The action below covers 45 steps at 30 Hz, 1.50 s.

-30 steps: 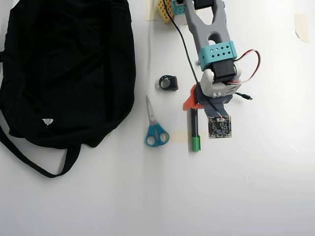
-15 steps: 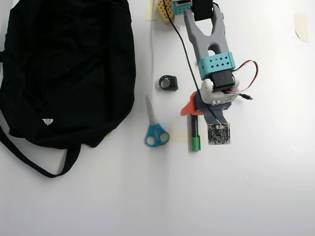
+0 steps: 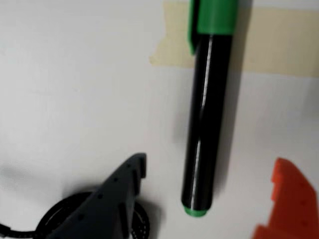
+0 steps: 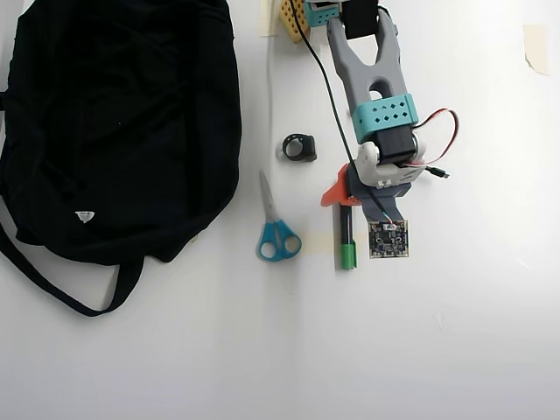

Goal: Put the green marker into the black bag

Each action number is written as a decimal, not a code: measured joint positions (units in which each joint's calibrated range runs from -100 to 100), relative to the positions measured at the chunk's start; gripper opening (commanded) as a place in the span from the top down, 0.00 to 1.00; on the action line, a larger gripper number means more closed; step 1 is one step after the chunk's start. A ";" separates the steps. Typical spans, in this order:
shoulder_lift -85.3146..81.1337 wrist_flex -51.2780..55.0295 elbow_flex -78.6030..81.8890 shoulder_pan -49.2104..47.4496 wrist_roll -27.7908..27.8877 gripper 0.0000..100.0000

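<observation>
The green marker (image 3: 207, 114) lies on the white table with its green cap at the top of the wrist view and its small green end at the bottom. My gripper (image 3: 210, 162) is open. Its dark grey finger (image 3: 122, 191) stands left of the marker's end and its orange finger (image 3: 289, 199) stands right, both clear of the barrel. In the overhead view the marker (image 4: 346, 234) lies under the gripper (image 4: 354, 203), cap toward the bottom. The black bag (image 4: 114, 122) lies at the far left, with a white tag and a long strap.
Blue-handled scissors (image 4: 276, 229) lie between the bag and the marker. A small black object with a grey knob sits left of the arm, and a coiled black cable shows under the grey finger in the wrist view (image 3: 55, 219). A strip of beige tape (image 3: 279, 42) lies under the marker's cap.
</observation>
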 measured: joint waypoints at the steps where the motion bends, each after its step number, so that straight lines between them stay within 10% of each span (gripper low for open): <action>1: 0.50 0.00 -0.08 0.00 0.00 0.68; 45: 2.57 0.00 -0.08 0.88 0.00 0.68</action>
